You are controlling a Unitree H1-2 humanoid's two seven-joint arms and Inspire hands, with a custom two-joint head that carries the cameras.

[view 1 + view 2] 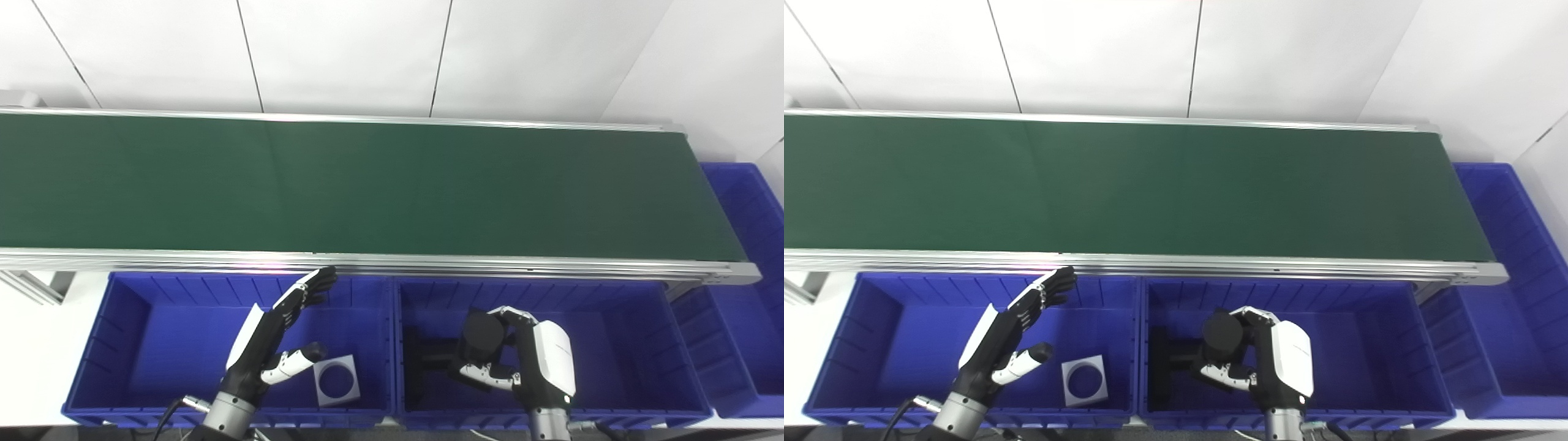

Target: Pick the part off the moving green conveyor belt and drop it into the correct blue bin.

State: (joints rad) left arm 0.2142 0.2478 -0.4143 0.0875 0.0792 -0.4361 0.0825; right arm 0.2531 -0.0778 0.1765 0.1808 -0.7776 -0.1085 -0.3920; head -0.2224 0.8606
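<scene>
Right hand (539,361) fingers pinching black round part (482,334) over lower-centre bin (674,343); left hand (269,343) fingers spread, holding nothing, lower left.

Head cams side-by-side, high, looking down; both share belt (367,184) + bins (968,343)

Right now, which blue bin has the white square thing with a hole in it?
The left blue bin, under the open left hand. The white square plate lies on its floor. The middle bin holds black parts; the far-right bin shows none.
</scene>
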